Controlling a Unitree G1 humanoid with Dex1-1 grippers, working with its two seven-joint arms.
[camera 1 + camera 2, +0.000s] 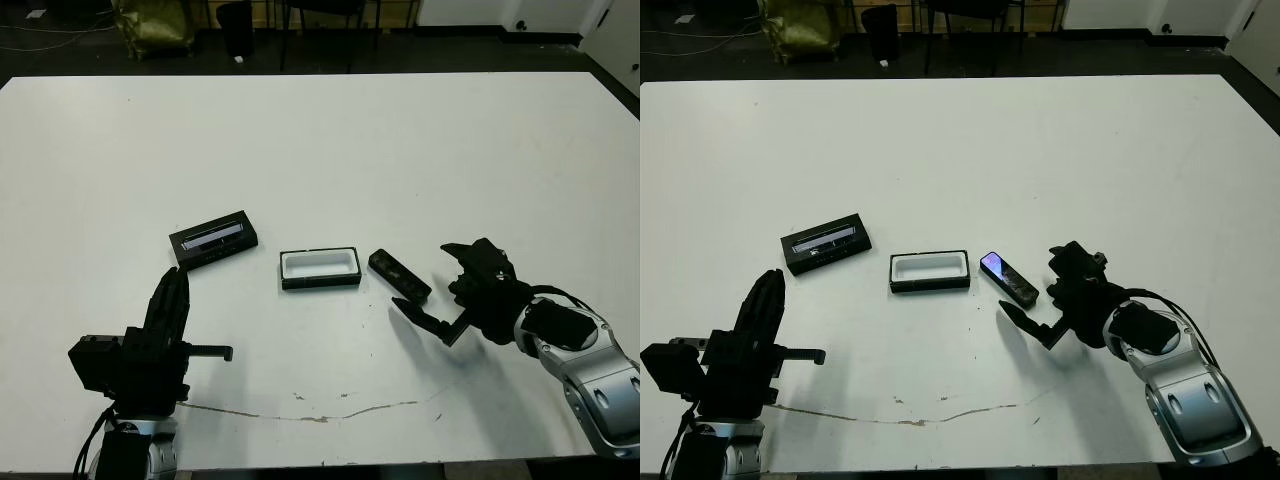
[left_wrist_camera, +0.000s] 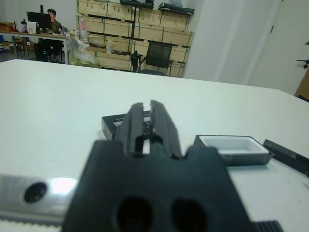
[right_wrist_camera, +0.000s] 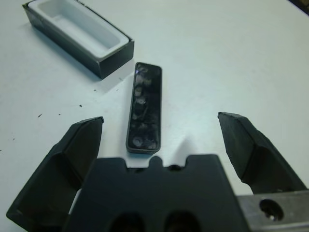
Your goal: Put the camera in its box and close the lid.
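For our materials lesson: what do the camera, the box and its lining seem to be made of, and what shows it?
Camera: glossy black face, probably glass or polished plastic; it mirrors light and shows lens circles.
Box: matte black outer walls, likely card or plastic; no shine.
Lining: smooth white moulded tray with rounded corners, apparently plastic.

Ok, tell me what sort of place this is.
Probably a lab or workshop storeroom: shelves of cardboard boxes, an office chair, and a person at a monitor beyond the white table.
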